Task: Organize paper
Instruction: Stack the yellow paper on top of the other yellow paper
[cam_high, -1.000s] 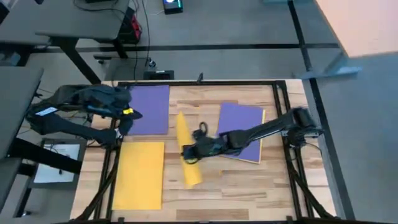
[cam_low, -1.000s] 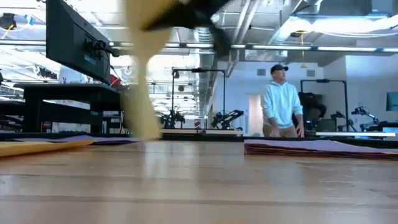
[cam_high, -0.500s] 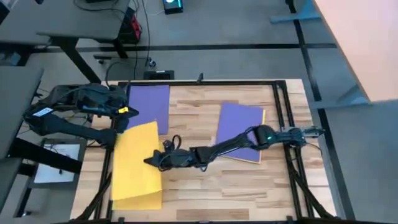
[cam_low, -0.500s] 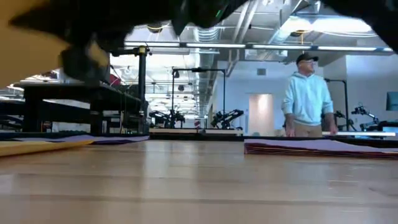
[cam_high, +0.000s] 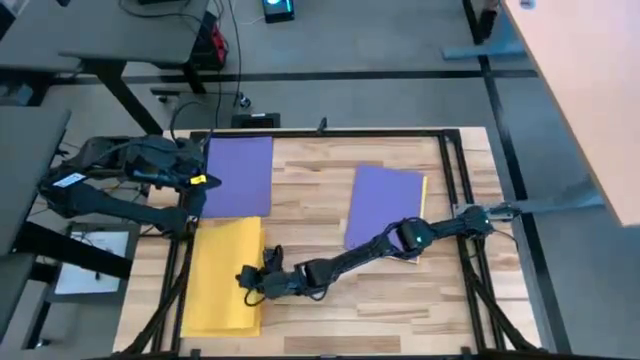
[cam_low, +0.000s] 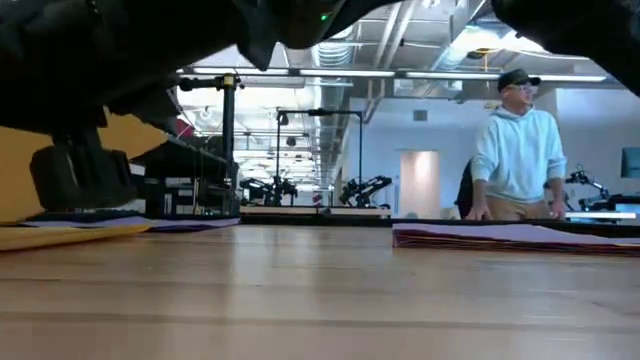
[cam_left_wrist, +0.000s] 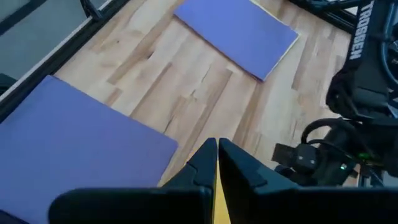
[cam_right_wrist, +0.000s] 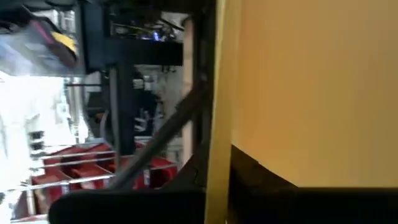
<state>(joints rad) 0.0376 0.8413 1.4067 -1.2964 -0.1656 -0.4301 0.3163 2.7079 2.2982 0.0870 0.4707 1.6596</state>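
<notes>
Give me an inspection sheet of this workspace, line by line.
Surface: wooden table, bare wood in the middle.
Job's things: purple sheet at the far left; purple stack on yellow sheets at the right; yellow stack at the near left.
Clutter: nothing seen.
Grippers: right gripper at the yellow stack's edge, a yellow sheet between its fingers; left gripper shut, near the far-left purple sheet.
Cables: along both arms.
Surroundings: a person behind the table.

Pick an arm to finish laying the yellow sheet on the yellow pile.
Right. Its gripper is at the yellow pile, with the yellow sheet at its fingers. The left gripper waits by the purple sheet.
</notes>
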